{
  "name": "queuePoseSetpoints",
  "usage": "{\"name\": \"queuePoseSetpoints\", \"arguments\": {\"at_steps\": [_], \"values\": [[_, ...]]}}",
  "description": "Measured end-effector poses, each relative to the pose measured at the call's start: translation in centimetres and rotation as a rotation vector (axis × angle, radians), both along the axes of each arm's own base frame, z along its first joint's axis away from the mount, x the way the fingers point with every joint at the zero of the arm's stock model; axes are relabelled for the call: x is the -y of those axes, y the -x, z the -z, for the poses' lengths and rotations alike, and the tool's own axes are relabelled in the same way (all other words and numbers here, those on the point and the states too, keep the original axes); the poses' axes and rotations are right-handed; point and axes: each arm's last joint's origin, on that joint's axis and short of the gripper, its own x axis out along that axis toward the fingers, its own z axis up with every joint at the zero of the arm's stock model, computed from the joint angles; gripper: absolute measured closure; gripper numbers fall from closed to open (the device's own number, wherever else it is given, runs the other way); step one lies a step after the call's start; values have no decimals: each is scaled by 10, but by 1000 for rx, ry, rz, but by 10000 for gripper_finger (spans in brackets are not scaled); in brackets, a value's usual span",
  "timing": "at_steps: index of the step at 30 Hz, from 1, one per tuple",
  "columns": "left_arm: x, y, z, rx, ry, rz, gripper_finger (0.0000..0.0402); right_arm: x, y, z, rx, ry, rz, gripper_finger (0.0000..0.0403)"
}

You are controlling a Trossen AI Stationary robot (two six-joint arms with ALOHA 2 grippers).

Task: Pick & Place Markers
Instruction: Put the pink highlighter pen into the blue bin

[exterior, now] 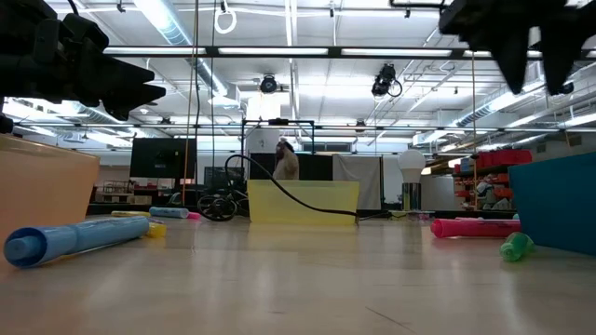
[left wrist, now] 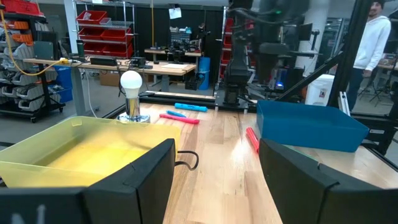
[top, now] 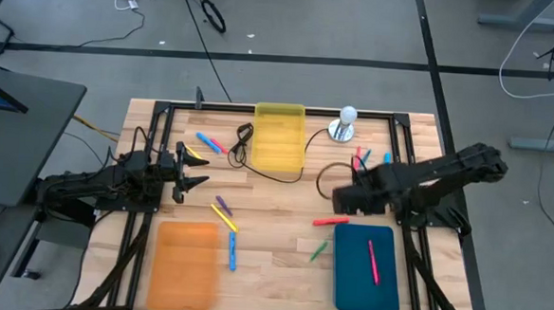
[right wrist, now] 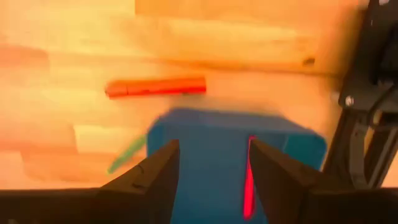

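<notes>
Markers (top: 226, 230) scattered on bench (top: 280, 269); one pink marker (top: 373, 260) in teal tray (top: 352, 273). Right gripper (top: 339, 202) open, empty, above a red marker (top: 331, 220) beside that tray. Left gripper (top: 196, 170) open, empty, at left side.

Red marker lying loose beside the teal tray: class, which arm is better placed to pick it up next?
Right. Its open, empty claw hovers close to the red marker and teal tray; the left claw waits across the table.
</notes>
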Motion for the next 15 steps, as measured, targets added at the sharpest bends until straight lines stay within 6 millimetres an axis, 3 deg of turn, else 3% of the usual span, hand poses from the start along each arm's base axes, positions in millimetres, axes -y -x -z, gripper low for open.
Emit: {"name": "queuePoseSetpoints", "arguments": {"at_steps": [15], "values": [[0, 0, 0, 0, 0, 0, 163, 105, -2, 0, -3, 56, 79, 208]]}}
